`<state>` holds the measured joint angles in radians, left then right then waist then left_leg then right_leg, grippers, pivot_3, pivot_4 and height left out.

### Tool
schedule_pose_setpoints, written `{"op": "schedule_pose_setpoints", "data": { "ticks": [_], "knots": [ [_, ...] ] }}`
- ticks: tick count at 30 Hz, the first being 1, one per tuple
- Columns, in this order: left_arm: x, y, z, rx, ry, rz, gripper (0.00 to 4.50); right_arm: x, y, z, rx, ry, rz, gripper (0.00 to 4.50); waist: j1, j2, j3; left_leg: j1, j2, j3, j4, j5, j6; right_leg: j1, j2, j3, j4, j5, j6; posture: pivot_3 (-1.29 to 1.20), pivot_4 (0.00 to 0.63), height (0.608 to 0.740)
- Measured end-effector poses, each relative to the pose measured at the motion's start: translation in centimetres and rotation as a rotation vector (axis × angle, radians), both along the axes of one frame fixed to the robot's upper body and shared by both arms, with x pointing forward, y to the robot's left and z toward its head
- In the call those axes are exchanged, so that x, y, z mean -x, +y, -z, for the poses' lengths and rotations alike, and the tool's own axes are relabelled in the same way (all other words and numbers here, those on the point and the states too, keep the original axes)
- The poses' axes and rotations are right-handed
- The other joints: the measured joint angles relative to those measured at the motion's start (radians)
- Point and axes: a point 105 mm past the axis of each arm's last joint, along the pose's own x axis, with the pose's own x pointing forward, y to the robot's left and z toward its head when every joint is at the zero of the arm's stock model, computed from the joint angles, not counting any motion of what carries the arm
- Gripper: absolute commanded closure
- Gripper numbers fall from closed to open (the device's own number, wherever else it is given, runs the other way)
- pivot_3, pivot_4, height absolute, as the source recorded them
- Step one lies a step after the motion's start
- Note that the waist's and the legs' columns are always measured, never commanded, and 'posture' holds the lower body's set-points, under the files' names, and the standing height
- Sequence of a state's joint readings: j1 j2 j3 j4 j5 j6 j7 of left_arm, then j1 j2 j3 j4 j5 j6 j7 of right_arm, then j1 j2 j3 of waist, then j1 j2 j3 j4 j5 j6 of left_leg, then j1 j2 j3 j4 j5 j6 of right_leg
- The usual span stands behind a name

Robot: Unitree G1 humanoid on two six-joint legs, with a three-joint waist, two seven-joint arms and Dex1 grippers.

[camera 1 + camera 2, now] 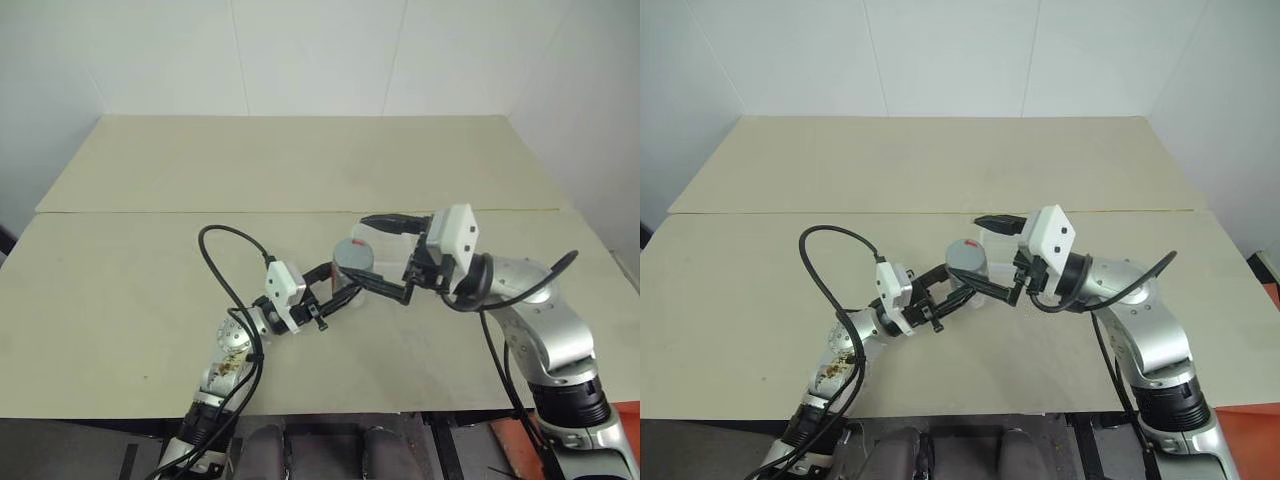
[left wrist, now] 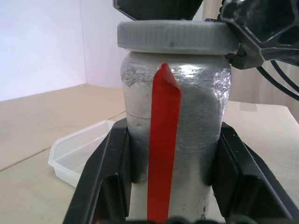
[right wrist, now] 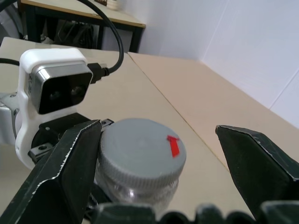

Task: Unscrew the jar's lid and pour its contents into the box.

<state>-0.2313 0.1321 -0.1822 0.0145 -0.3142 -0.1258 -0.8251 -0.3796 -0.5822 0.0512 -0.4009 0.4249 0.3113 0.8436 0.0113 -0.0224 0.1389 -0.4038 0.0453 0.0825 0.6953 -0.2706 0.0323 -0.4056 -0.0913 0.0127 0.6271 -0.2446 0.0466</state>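
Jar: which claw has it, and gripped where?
Left claw holds the jar by its body, fingers on opposite sides below the lid. Right claw is open around the lid, holding nothing.

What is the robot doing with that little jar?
The robot's left gripper is squeezing the jar and holding it upright above the table. The grey lid is still on top. The right gripper is wide open around the lid, one finger right beside it, not yet pinching. The clear box waits on the table just behind the jar.
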Motion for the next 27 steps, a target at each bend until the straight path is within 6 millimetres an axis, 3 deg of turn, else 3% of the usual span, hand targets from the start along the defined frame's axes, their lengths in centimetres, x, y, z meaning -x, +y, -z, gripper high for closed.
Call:
{"op": "schedule_pose_setpoints", "data": {
  "ticks": [19,27],
  "knots": [
    [-0.1,0.1,0.2,-0.003,0.005,-0.005,2.61,-0.1,-3.2,-0.1,0.009,-0.016,0.097,0.04,0.0,0.0,0.0,0.0,0.0,0.0,0.0,0.0,0.0,0.0,0.0,0.0,0.0,0.0,0.0,0.0,0.15,0.74],
    [0.0,0.0,0.1,-0.004,-0.002,0.006,2.61,1.7,-2.5,0.1,0.009,0.004,-0.012,0.04,0.0,0.0,0.0,0.0,0.0,0.0,0.0,0.0,0.0,0.0,0.0,0.0,0.0,0.0,0.0,0.0,0.15,0.74]
  ]
}}
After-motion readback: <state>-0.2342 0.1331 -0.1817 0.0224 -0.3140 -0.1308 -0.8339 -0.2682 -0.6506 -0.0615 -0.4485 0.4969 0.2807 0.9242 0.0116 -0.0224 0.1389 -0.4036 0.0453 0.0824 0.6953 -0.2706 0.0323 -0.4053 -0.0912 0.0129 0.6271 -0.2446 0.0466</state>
